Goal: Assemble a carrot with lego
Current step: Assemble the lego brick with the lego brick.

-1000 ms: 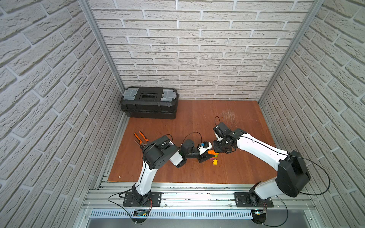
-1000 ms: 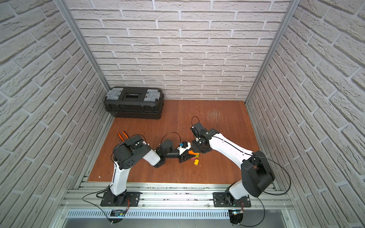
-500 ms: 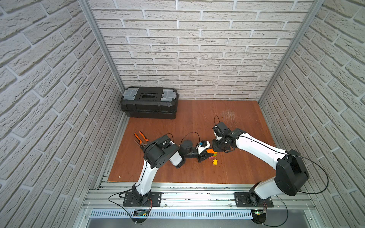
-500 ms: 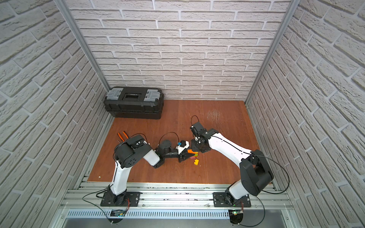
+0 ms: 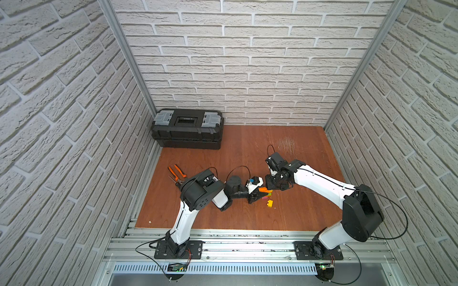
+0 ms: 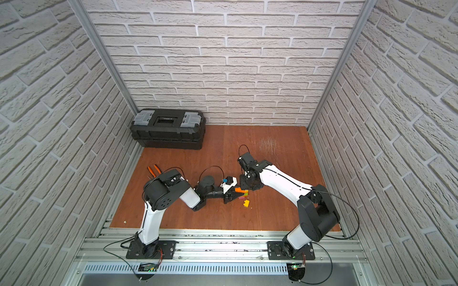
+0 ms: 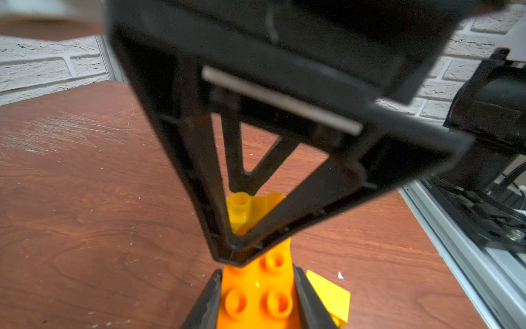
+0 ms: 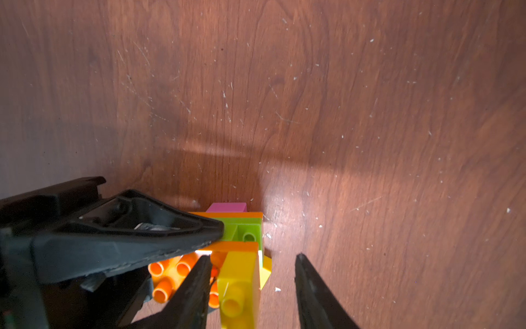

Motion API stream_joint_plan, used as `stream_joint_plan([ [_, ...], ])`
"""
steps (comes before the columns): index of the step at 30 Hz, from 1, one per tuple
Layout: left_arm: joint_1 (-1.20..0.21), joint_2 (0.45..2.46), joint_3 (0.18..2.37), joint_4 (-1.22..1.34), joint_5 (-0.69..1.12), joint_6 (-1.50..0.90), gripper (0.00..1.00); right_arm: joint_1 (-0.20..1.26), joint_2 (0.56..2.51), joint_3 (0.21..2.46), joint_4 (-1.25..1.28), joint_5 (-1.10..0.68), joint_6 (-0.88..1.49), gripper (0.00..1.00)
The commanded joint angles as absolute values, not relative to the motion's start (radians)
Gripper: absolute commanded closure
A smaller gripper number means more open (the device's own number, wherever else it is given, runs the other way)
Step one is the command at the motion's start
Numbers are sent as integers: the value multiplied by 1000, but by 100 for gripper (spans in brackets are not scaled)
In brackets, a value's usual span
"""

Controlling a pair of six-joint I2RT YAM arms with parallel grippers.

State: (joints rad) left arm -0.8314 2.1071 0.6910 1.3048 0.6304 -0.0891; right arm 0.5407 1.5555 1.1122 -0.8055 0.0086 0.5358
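Where the arms meet over the near middle of the table [image 5: 235,158], the left gripper [image 7: 257,283] is clamped on the carrot [image 5: 264,191] at its orange end; immediately right, the right gripper [image 8: 253,256] stands jaws apart around its yellow brick [image 8: 239,284].

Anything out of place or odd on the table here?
One yellow brick lies loose on the table, apart from the carrot held by the left gripper. Orange-handled pliers lie there too, unrelated to the bricks. A scuffed patch marks the wood toward the back wall.
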Motion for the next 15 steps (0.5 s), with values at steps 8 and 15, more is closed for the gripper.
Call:
stream_joint_plan([
  [8,-843,2129,671,1156,631,-57,55,551,1409,1246,-963,32,523,46],
  [15,-853,2112,664,1131,614,-22,2,546,1226,1160,-968,68,523,47],
])
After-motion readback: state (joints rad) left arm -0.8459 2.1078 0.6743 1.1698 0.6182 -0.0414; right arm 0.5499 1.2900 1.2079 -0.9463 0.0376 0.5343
